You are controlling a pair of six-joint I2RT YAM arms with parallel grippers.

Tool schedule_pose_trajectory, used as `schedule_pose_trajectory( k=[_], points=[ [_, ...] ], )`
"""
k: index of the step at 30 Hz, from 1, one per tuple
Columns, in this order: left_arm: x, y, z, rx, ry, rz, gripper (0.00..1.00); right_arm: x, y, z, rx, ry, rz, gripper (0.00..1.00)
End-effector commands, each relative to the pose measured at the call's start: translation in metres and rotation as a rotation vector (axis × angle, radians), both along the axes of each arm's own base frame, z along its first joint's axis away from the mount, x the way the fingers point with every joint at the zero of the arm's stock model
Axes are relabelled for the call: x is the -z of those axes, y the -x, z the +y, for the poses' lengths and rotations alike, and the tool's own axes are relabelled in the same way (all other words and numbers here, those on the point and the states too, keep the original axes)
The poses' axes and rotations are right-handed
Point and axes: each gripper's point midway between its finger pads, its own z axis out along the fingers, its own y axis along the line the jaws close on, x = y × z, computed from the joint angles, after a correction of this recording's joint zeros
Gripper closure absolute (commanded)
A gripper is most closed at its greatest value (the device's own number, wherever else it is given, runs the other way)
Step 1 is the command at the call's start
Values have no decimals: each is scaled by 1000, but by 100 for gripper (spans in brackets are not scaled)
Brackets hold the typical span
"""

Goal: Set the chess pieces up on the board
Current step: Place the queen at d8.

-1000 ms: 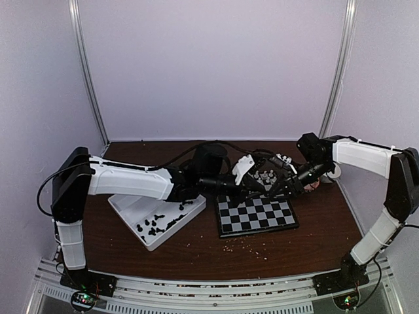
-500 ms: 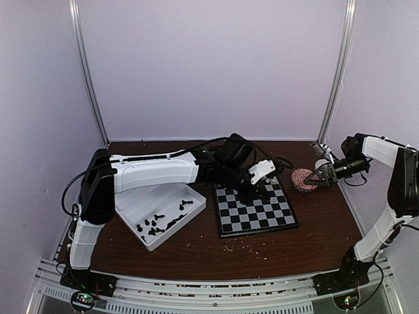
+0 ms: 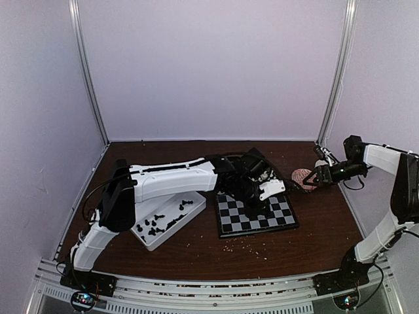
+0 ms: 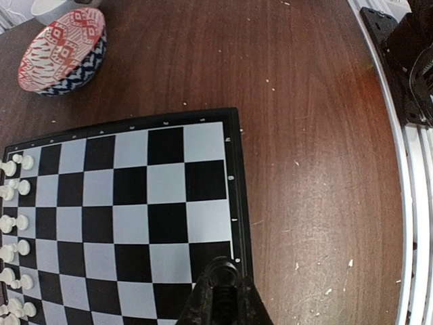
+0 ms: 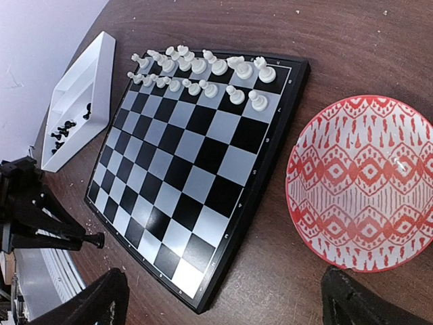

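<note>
Chess pieces (image 3: pixel 155 227) lie in the tray (image 3: pixel 157 243) at lower left. We see white ones set on the board (image 3: pixel 252 220). Our left gripper (image 4: pixel 220 276) is pinched shut, and the right gripper (image 5: pixel 223 296) is wide.

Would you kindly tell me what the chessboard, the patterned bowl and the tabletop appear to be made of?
Chessboard: probably plastic, smooth and slightly shiny, with silvery light squares and a moulded black rim. Patterned bowl: glazed ceramic or melamine; glossy printed red-and-white surface. Tabletop: dark wood or wood-look laminate; streaked grain shows, semi-matt.
</note>
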Motion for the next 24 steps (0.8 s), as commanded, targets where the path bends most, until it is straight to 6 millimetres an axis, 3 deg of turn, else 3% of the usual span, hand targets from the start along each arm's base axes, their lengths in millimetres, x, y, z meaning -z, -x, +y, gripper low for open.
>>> schedule_pose_trajectory(
  k=[1,12,24],
  points=[
    [10,2,-5,18,-21,-13,94,8,-6,-4,23,19,18,0],
    [29,0,-7,6,-49,-10,93,14,-3,-1,-2,-6,47,1],
    [35,-10,-10,-36,-60,-36,93,16,-1,2,-18,-20,57,0]
  ],
)
